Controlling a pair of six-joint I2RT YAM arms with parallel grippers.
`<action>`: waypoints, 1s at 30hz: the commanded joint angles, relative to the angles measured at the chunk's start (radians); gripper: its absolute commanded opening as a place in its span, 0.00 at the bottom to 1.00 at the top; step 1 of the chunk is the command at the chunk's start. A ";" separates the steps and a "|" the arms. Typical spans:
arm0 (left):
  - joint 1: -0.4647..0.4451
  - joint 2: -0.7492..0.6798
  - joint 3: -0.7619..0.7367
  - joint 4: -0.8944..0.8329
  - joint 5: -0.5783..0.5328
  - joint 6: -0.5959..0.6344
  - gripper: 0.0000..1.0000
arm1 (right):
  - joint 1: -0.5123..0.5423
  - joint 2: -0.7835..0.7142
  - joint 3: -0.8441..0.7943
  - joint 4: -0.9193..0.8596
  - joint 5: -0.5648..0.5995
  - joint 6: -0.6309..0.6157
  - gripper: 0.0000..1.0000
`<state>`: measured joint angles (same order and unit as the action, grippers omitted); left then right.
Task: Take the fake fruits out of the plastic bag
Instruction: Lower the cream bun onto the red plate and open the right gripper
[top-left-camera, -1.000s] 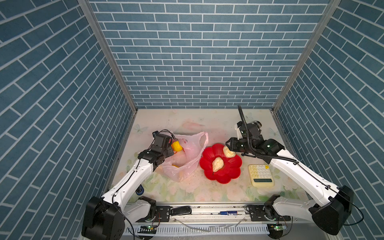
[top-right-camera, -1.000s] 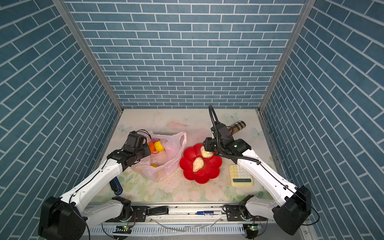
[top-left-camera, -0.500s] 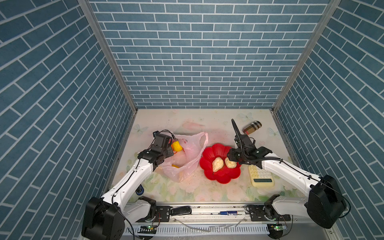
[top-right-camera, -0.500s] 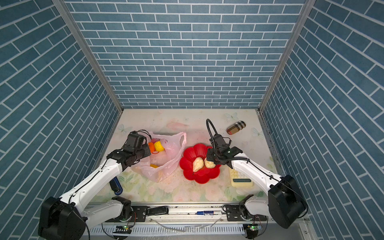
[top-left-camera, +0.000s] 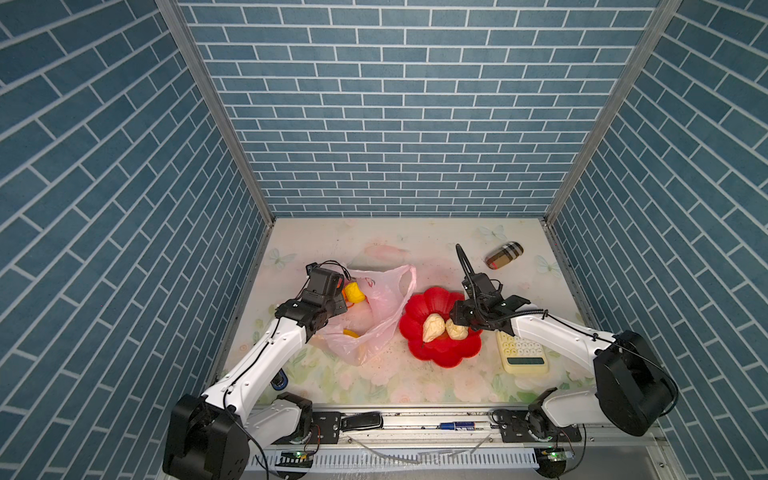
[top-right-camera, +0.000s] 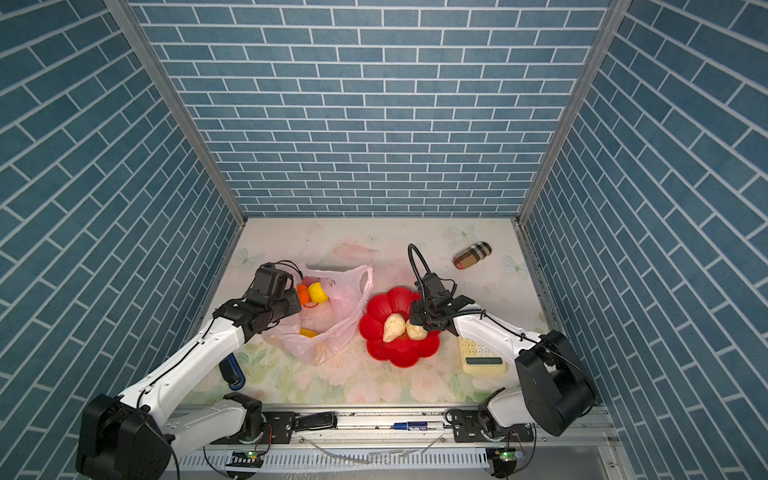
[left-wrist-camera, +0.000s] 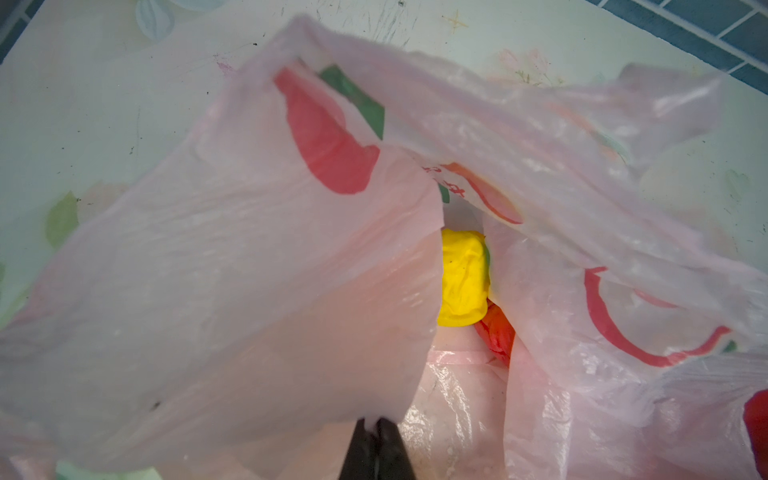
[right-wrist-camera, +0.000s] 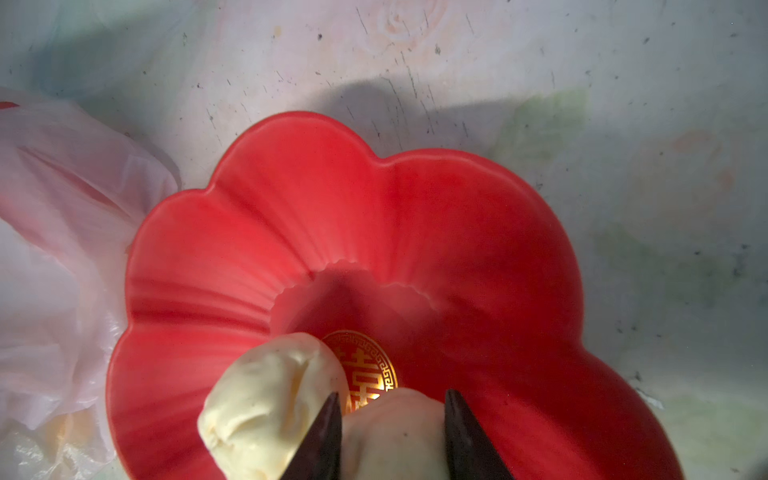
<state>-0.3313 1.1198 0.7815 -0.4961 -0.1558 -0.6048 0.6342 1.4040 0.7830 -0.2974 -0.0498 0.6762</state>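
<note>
The left claw (left-wrist-camera: 376, 436) is pinching the edge of the plastic bag (left-wrist-camera: 249, 270), jaws closed on it; a yellow lump (left-wrist-camera: 463, 278) is lying inside. The right claw (right-wrist-camera: 391, 397) is gripping a cream fruit (right-wrist-camera: 390, 453), seemingly resting in the red dish (right-wrist-camera: 374, 199) beside a second cream fruit (right-wrist-camera: 266, 399).

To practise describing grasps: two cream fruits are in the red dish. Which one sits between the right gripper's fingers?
The rounder cream fruit: the right gripper grips it from both sides. The pointed cream fruit lies free beside it.
</note>
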 joint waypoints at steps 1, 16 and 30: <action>0.006 -0.014 0.014 -0.010 -0.006 0.013 0.07 | -0.004 0.018 -0.025 0.030 -0.009 0.023 0.10; 0.007 -0.015 0.009 -0.005 -0.004 0.016 0.07 | -0.004 0.034 -0.007 0.006 -0.010 0.017 0.40; 0.008 -0.027 -0.001 0.009 0.004 0.013 0.07 | -0.003 -0.051 0.099 -0.126 0.020 -0.016 0.66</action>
<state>-0.3294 1.1091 0.7815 -0.4953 -0.1547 -0.5976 0.6338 1.3891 0.8265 -0.3702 -0.0505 0.6743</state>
